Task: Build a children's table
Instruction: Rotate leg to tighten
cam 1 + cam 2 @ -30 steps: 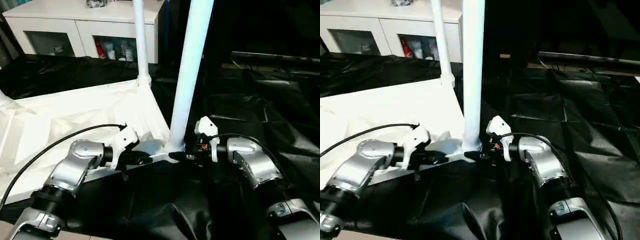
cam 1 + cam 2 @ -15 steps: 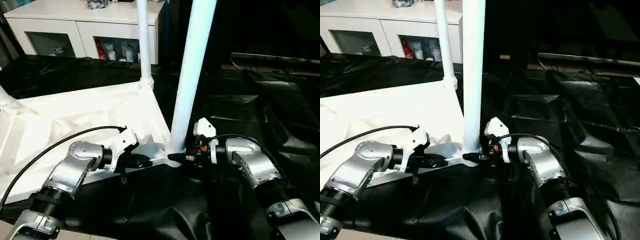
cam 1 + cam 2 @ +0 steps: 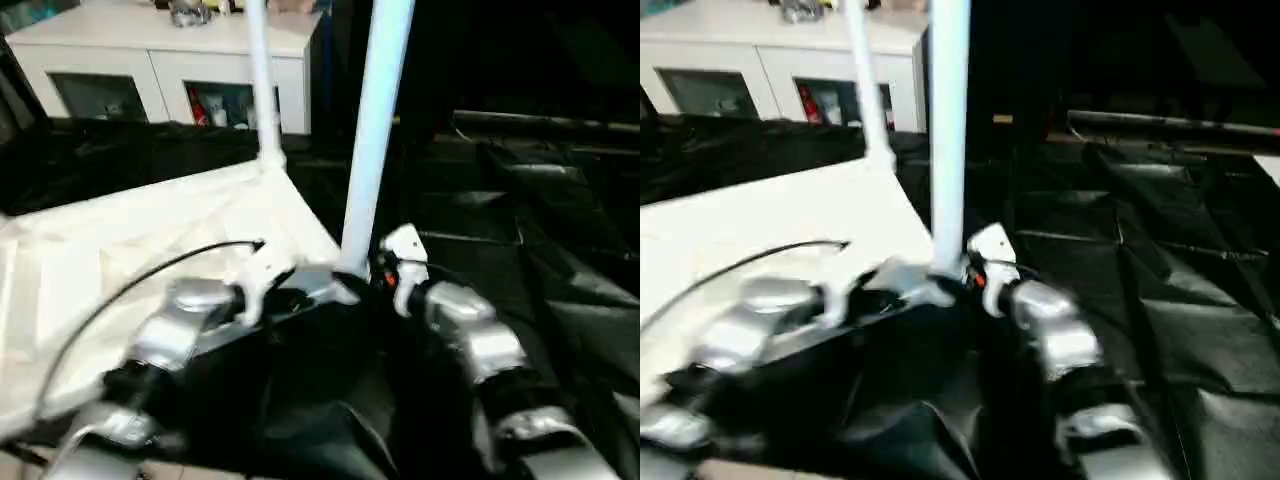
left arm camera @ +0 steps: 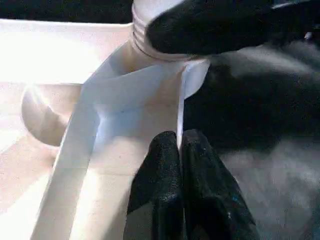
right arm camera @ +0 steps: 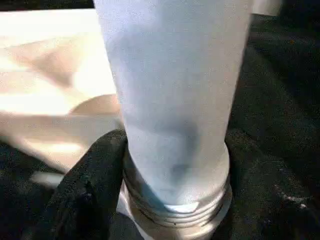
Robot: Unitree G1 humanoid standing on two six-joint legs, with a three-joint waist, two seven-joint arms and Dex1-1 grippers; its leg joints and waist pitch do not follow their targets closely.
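Observation:
The children's table lies upside down, its white ribbed top on black sheeting. Two white tube legs stand upright: a near one at the corner by my grippers and a far one behind it. My left gripper is shut on the thin rim of the top, just beside that near corner. My right gripper is shut around the base of the near leg, one black finger on each side, right above the threaded collar.
A white cabinet with glass-fronted compartments stands at the back left. Crumpled black sheeting covers the ground to the right and in front. A dark bar runs across the back right.
The whole picture has shifted, so the camera has moved. Both grippers keep their hold, and the held corner with its leg sits a little higher in the picture.

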